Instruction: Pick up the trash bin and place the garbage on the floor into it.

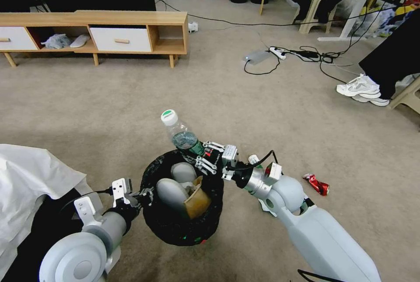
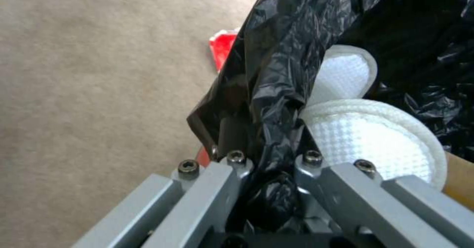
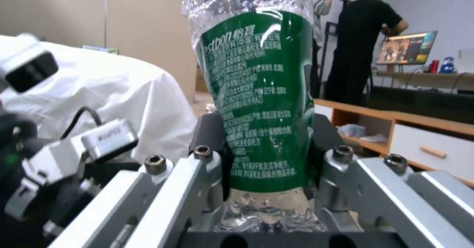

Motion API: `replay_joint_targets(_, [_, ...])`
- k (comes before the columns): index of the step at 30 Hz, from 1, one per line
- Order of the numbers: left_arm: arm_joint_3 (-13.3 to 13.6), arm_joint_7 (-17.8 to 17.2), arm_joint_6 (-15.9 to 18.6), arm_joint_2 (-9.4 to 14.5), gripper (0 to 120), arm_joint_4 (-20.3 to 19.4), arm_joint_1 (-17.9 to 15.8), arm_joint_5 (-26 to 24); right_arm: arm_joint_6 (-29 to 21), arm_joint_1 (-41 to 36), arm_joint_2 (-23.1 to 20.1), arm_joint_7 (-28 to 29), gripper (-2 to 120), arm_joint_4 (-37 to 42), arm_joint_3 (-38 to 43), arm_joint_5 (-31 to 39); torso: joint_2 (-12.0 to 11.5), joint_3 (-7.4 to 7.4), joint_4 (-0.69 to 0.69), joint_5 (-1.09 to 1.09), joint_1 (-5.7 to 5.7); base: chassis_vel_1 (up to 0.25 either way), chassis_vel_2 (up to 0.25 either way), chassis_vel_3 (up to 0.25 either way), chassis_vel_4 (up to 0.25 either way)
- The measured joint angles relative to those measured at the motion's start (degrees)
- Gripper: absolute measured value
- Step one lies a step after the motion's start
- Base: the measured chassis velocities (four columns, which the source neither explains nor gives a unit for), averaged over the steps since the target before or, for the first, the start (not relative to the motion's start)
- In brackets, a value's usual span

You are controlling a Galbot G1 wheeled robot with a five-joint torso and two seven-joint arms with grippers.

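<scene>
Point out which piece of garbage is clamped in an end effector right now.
The clear bottle with the green label and white cap: the right end effector grips it above the trash bin. The crushed red can lies on the floor.

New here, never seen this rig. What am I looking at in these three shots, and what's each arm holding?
It is a wheeled robot with two arms. The head view looks down from the robot's head; the other two come from cameras on each wrist. The left gripper is shut on the black-bagged rim of the trash bin, which already holds white pads and a brown box. The right gripper is shut on a plastic bottle with a green label, beside the bin's far rim. On the floor, a crushed red can lies to the robot's right.
</scene>
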Motion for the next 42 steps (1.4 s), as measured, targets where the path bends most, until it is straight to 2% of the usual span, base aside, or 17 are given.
replay_joint_targets(16, [-0.28, 0.42, 0.35, -0.14, 3, -0.38, -0.65, -0.69, 1.34, -1.78, -0.67, -3.35, 23, -1.33, -0.32, -2.11, 0.00, 0.00, 0.00, 0.00, 0.00, 0.000, 0.000, 0.000, 0.000])
replay_joint_targets(18, [-0.37, 0.43, 0.36, -0.14, 3, -0.38, -0.69, -0.69, 1.41, -1.85, -0.79, -3.53, 27, -1.39, -0.21, -2.15, 0.00, 0.00, 0.00, 0.00, 0.00, 0.000, 0.000, 0.000, 0.000])
replay_joint_targets(21, [-0.54, 0.50, 0.39, -0.12, 3, -0.39, -0.72, -0.69, 1.53, -1.93, -0.99, -3.86, 43, -1.52, -0.14, -2.23, 0.00, 0.00, 0.00, 0.00, 0.00, 0.000, 0.000, 0.000, 0.000])
replay_joint_targets(22, [-0.54, 0.50, 0.39, -0.12, 3, -0.39, -0.72, -0.69, 1.53, -1.93, -0.99, -3.86, 43, -1.52, -0.14, -2.23, 0.00, 0.00, 0.00, 0.00, 0.00, 0.000, 0.000, 0.000, 0.000])
replay_joint_targets(24, [-1.10, 0.50, 0.41, -0.08, 3, -0.43, -0.74, -0.67, 1.64, -1.99, -1.15, -4.26, 57, -1.56, 0.04, -2.25, 0.00, 0.00, 0.00, 0.00, 0.00, 0.000, 0.000, 0.000, 0.000])
replay_joint_targets(28, [-1.52, 0.49, 0.42, -0.01, 3, -0.43, -0.75, -0.67, 1.66, -2.01, -1.27, -4.40, 66, -1.52, 0.11, -2.25, 0.00, 0.00, 0.00, 0.00, 0.00, 0.000, 0.000, 0.000, 0.000])
replay_joint_targets(30, [-1.75, 0.50, 0.42, 0.03, 3, -0.42, -0.74, -0.68, 1.70, -2.01, -1.33, -4.55, 78, -1.34, 0.35, -2.23, 0.00, 0.00, 0.01, 0.00, 0.00, 0.000, 0.000, 0.000, 0.000])
replay_joint_targets(31, [-1.75, 0.50, 0.42, 0.03, 3, -0.42, -0.74, -0.68, 1.70, -2.01, -1.33, -4.55, 78, -1.34, 0.35, -2.23, 0.00, 0.00, 0.01, 0.00, 0.00, 0.000, 0.000, 0.000, 0.000])
replay_joint_targets(34, [-1.90, 0.51, 0.43, -0.02, 3, -0.38, -0.76, -0.74, 1.70, -2.00, -1.44, -4.69, 91, -0.99, 0.80, -2.10, 0.00, 0.00, 0.00, 0.00, 0.00, 0.000, 0.000, 0.000, 0.000])
replay_joint_targets(36, [-1.90, 0.51, 0.43, -0.02, 3, -0.38, -0.76, -0.74, 1.70, -2.00, -1.44, -4.69, 91, -0.99, 0.80, -2.10, 0.00, 0.00, 0.00, 0.00, 0.00, 0.000, 0.000, 0.000, 0.000])
replay_joint_targets(37, [-1.91, 0.51, 0.43, -0.10, 3, -0.28, -0.79, -0.76, 1.70, -1.97, -1.62, -4.69, 98, -0.70, 1.04, -1.87, 0.00, 0.00, 0.00, 0.00, 0.00, 0.000, 0.000, 0.000, 0.000])
replay_joint_targets(42, [-1.91, 0.51, 0.43, -0.23, 3, -0.08, -0.92, -0.76, 1.70, -2.19, -2.11, -4.84, 100, -0.03, 1.66, -1.48, 0.00, 0.00, 0.01, 0.00, 0.00, 0.000, 0.000, 0.000, 0.000])
